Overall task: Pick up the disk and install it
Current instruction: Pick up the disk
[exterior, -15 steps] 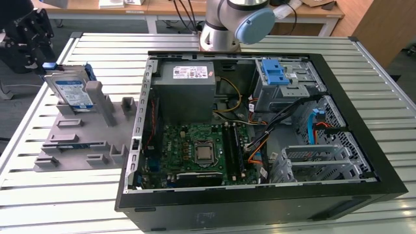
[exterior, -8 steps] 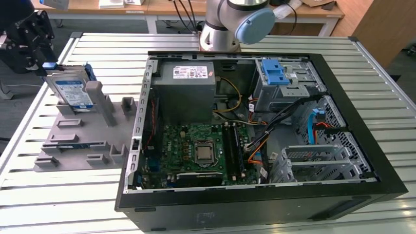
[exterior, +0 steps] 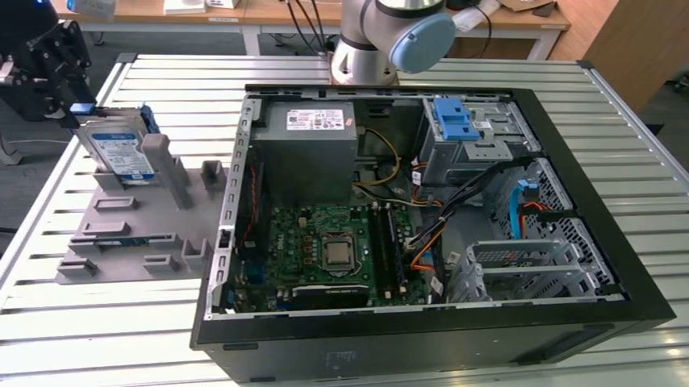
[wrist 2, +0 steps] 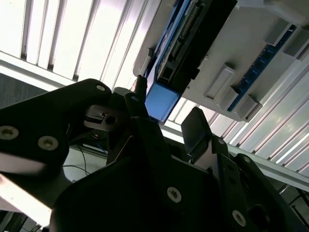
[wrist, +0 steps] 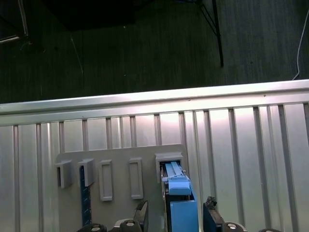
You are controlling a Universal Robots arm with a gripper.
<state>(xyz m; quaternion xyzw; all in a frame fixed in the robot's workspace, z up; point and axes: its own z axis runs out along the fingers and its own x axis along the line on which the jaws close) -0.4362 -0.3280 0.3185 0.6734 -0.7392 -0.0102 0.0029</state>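
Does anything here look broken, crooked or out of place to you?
Nothing looks damaged or spilled. The computer lies open on its side, and the disk stands on edge in a grey holder at the exterior view's left, the open gripper straddling its blue end. It seems deliberate.

Count: 1 disk [exterior: 116,149] at the gripper [wrist: 176,215], 1 grey holder rack [exterior: 129,238] under it. Well clear of gripper: 1 open PC case [exterior: 431,343], 1 PSU box [exterior: 306,153], 1 blue latch [exterior: 457,121], 1 motherboard [exterior: 323,242].
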